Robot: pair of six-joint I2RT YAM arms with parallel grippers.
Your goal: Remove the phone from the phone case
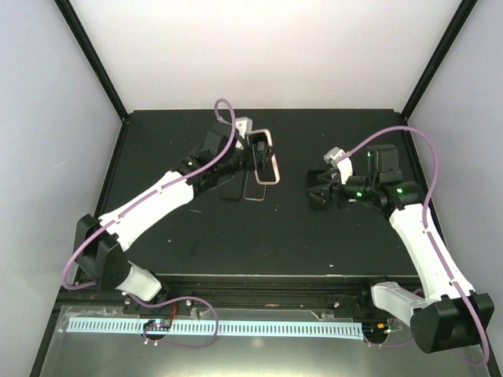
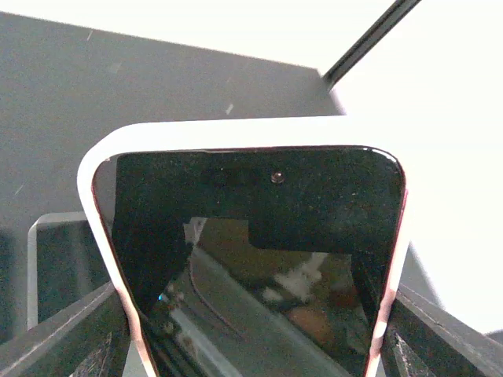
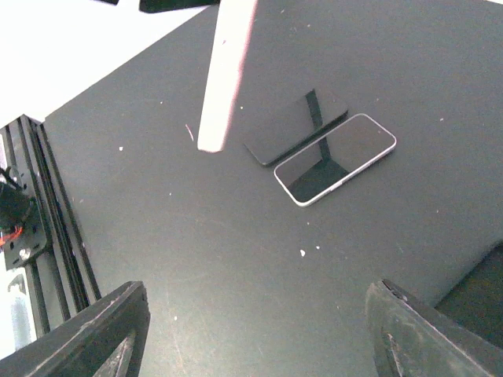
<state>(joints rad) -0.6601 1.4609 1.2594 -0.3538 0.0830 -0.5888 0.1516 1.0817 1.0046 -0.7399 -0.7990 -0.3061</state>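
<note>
Left end effector [image 2: 255, 322] clenched on the lower sides of the case [image 2: 236, 132], holding it raised off the surface [image 1: 354, 236] and tilted up, just above and behind a white-rimmed phone [image 3: 334, 157] that lies flat, screen up. Phone [image 2: 259, 236] sits inside the case: a pale rim wraps the top edge and both sides of the black glass, no corner visibly lifted. A dark flat slab [image 3: 295, 129] lies just beside the white-rimmed phone, on its left in the top view; cannot tell whether it is another phone. Right end effector [image 1: 317, 194] released, fingers spread wide with nothing between them, hovering low, well to the right of the white-rimmed phone.

Progress, as judged: pickup done, separation not begun. Left to do: the free arm likely has to come in, catch the case rim or press the phone's back, and peel the two apart.
</note>
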